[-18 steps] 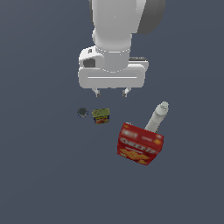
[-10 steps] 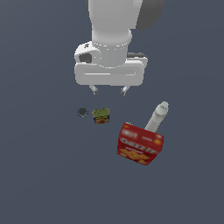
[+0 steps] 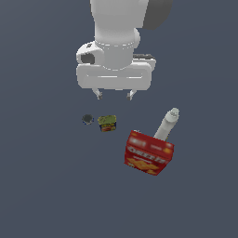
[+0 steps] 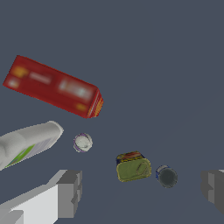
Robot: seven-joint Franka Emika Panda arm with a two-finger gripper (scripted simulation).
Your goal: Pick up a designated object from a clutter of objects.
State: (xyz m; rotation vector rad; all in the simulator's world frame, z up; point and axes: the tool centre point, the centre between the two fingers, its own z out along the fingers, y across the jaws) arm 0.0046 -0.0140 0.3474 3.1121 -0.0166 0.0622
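The designated small can (image 3: pixel 107 123), with a green-yellow top and a dark blue and red-orange label, stands on the grey floor. It also shows in the wrist view (image 4: pixel 133 166). My gripper (image 3: pixel 115 96) hangs open and empty above it, apart from it. In the wrist view the can lies between my two fingers (image 4: pixel 70 192), nearer the one on the other side, and the gripper (image 4: pixel 142 190) holds nothing. The clutter is a tiny dark round object (image 3: pixel 87 119) close beside the can, a red cracker box (image 3: pixel 148 152) and a white-grey bottle (image 3: pixel 166 124).
The tiny dark round object (image 4: pixel 166 176) almost touches the can. The red cracker box (image 4: pixel 54 87) and the bottle (image 4: pixel 26 142) stand together to the exterior view's right of the can. A small pale round piece (image 4: pixel 82 142) shows at the bottle's end.
My gripper has shifted slightly to the exterior view's left, staying open. The can, the box, the bottle and the dark round object have not moved.
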